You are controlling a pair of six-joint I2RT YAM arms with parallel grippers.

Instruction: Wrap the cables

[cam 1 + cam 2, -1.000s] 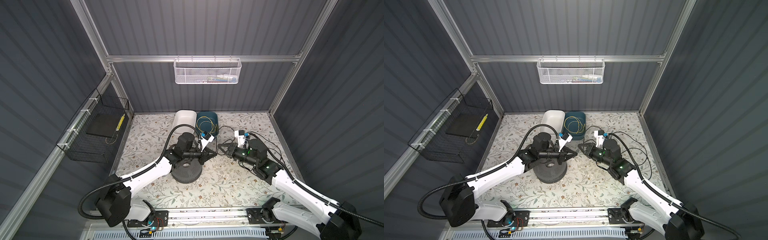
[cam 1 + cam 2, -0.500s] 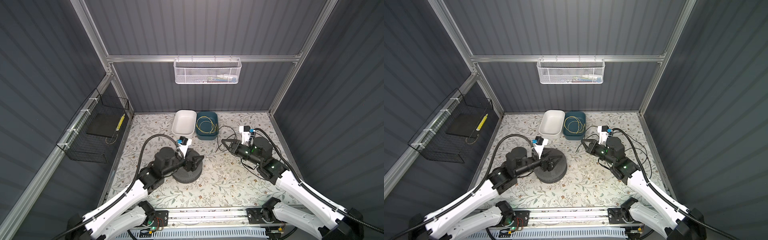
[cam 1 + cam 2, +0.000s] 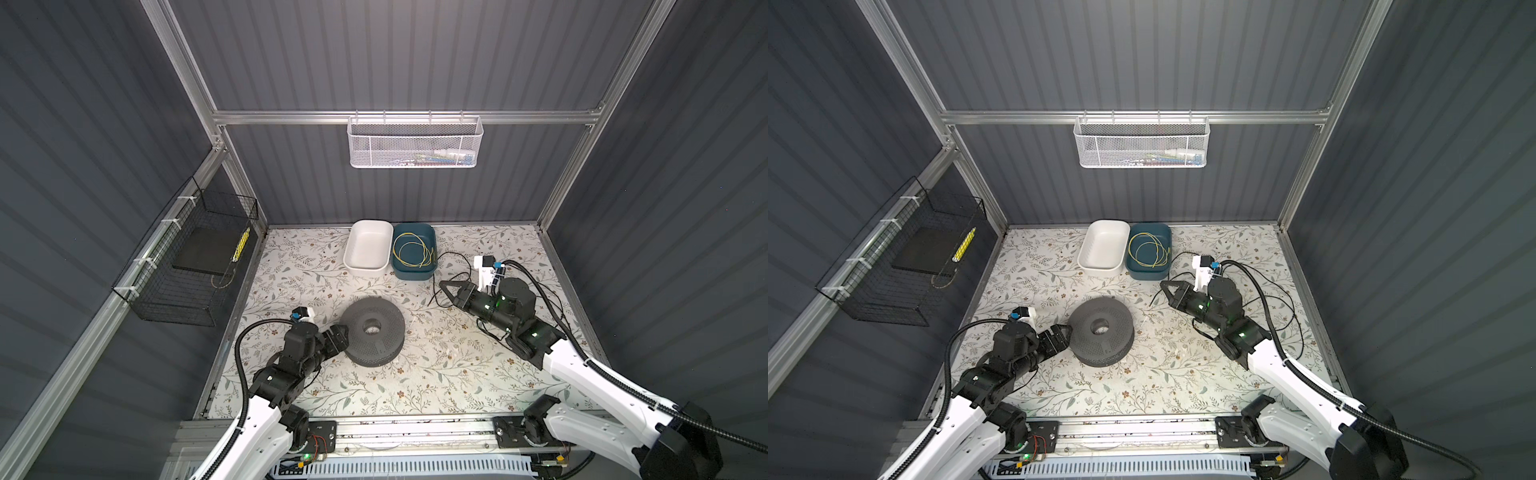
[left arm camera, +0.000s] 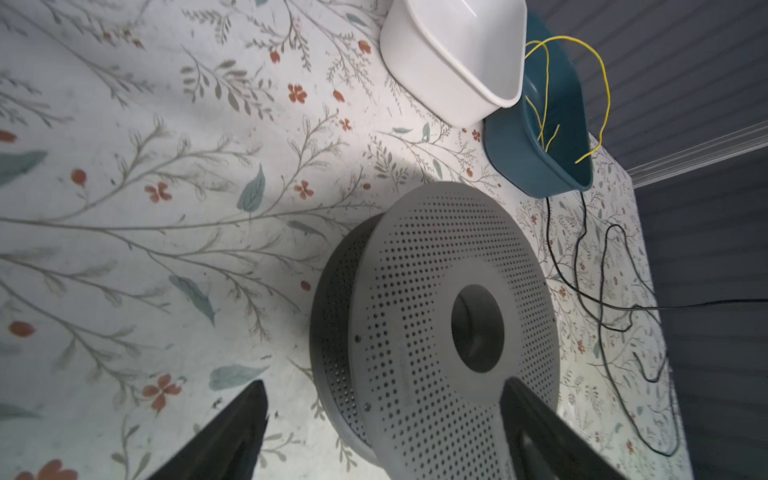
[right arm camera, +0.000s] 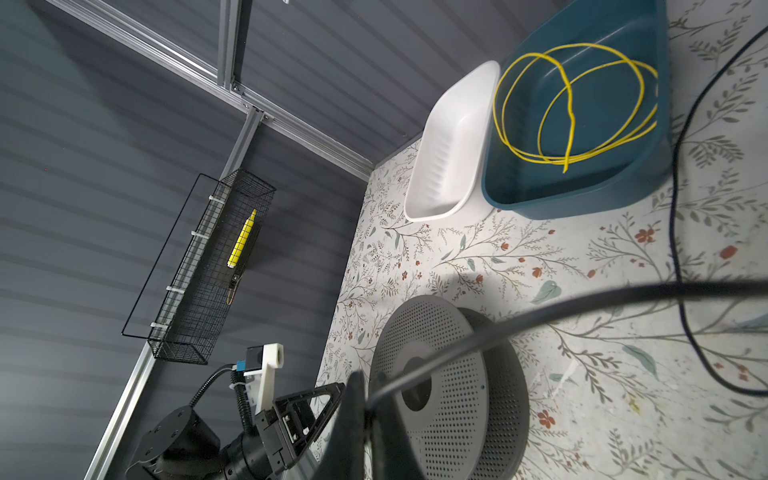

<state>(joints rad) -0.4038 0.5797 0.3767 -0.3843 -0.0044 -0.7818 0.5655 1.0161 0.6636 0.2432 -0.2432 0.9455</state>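
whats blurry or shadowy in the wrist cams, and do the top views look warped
Right wrist view: the black cable crossing near the lens is out of focus, like the right gripper shut on it; the spool behind is sharp. Left wrist view: the left gripper's fingers are dark and soft, grey shadow lies across the mat. Both top views: wide-angle, frame posts splay outward.

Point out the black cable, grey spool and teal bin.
black cable (image 5: 715, 287): right wrist view, blurred strand
grey spool (image 3: 390, 328): a top view, perforated top face
teal bin (image 3: 413, 272): a top view, front wall
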